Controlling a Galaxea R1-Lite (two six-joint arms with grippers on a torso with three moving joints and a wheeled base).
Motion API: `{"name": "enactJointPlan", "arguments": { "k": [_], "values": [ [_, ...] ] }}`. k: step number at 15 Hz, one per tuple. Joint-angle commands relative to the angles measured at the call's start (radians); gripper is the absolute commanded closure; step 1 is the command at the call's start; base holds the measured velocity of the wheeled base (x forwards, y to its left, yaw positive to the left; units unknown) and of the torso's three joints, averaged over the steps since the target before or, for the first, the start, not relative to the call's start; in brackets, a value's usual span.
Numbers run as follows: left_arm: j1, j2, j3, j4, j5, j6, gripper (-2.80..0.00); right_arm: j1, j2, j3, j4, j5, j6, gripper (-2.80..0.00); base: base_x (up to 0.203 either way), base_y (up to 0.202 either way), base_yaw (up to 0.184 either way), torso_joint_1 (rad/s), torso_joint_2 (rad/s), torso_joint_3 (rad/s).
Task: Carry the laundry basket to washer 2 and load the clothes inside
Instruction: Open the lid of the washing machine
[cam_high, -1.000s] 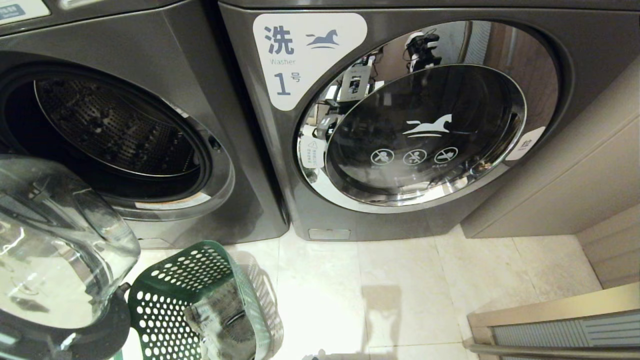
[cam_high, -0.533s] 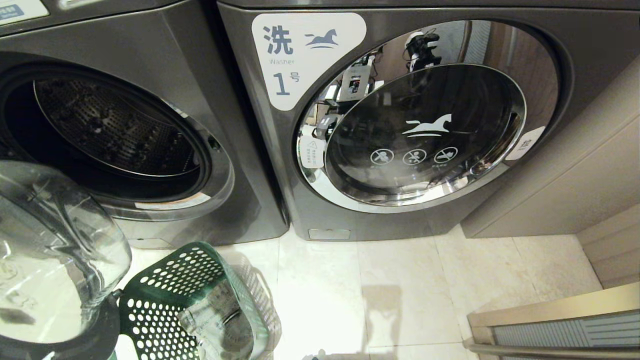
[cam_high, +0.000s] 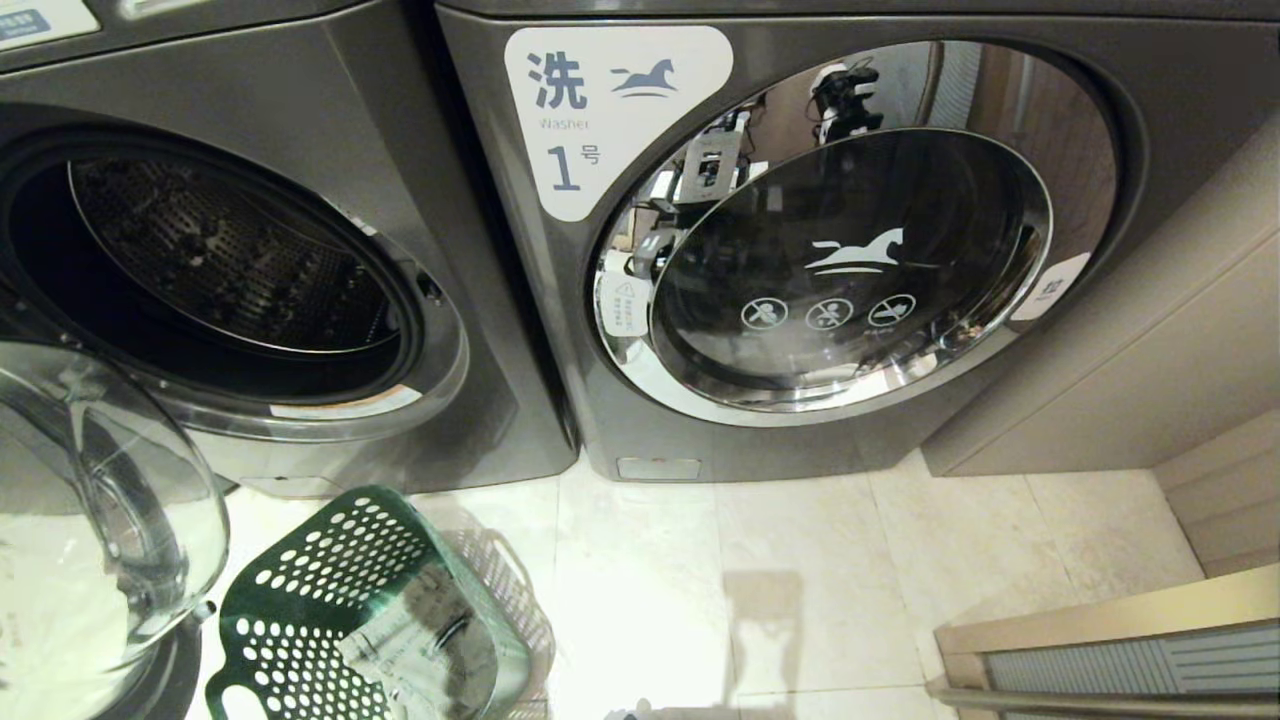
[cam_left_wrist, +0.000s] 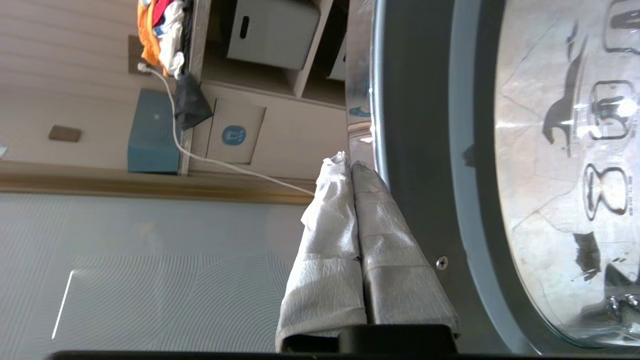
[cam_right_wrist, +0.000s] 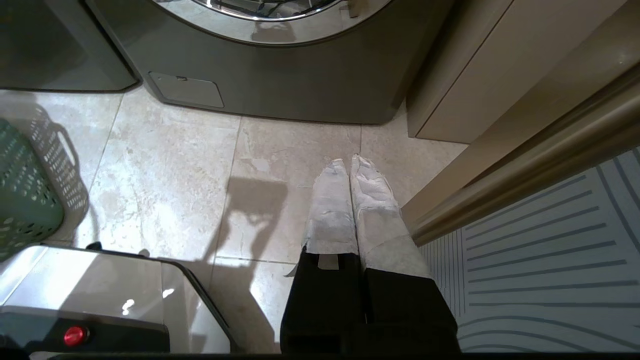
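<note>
Head view: washer 2's door is swung wider than 1 second ago by the left hand, pinched shut and empty, clearing the drum for the clothes.

1. The left washer stands open, its perforated drum in view.
2. Its glass door swings out at the lower left.
3. The laundry basket sits on the tiled floor just beside that door, with the clothes (pale denim) inside.
4. The washer labelled "1" on the right is closed.
</note>
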Motion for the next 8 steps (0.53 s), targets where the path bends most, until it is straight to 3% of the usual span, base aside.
{"name": "enactJointPlan", "arguments": {
  "k": [1,3,6,8],
  "values": [
    [0.022,0.011,0.002,0.007,0.003,0.001,0.00,-0.001,0.001,0.000,0.000,0.001,-0.001,0.00,0.000,0.000,0.000,0.000,0.00,0.000],
    [0.030,0.019,0.002,0.035,0.000,-0.015,0.00,0.001,0.001,0.000,0.000,0.001,-0.001,0.00,0.000,0.000,0.000,0.000,0.00,0.000],
    [0.031,0.054,-0.010,0.123,-0.011,-0.106,0.00,0.001,0.001,0.000,0.000,0.001,-0.001,0.00,0.000,0.000,0.000,0.000,0.00,0.000],
    [0.031,0.072,-0.033,0.135,-0.051,-0.126,0.00,0.001,0.001,0.000,0.000,0.001,-0.001,0.00,0.000,0.000,0.000,0.000,0.00,0.000]
  ]
}}
